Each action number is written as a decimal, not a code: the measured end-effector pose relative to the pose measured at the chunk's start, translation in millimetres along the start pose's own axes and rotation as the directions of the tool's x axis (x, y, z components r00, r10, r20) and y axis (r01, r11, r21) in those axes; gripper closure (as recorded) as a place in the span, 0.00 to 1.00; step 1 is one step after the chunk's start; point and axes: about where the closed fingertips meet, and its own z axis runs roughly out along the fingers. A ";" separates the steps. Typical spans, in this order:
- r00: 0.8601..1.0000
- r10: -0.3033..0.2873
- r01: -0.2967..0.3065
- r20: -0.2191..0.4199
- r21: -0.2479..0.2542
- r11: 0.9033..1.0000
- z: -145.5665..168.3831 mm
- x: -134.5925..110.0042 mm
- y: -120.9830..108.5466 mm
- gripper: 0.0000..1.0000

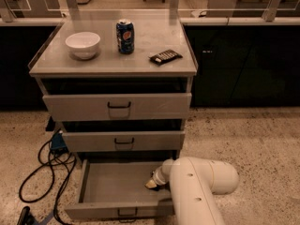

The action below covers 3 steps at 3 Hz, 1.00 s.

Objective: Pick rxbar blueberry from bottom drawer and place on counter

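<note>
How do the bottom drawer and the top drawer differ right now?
The bottom drawer is pulled far out, inside showing; the top drawer is nearly shut. The bottom drawer's front is lower, its handle smaller than the top drawer's. The gripper is in the bottom drawer's right side only. Both are grey with black handles.

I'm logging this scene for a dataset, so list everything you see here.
bowl: one, white, counter's left
soda can: one, blue, counter's middle
snack bar: one, dark with white markings, counter's right
counter: one, pale grey, cabinet top
upper drawers: two, grey, below the counter
bottom drawer: one, grey, pulled open
cables: several, black, floor left of cabinet
arm: one, white, lower right
tool: one, dark, inside bottom drawer, right side
</note>
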 end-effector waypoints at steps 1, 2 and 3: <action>1.000 0.000 0.000 0.000 0.000 1.000 -7.8 -4.2 0.4 0.89; 1.000 0.000 0.000 0.000 0.000 1.000 -12.2 -6.6 0.7 1.00; 1.000 0.001 -0.002 0.025 0.030 1.000 -32.8 -9.6 2.8 1.00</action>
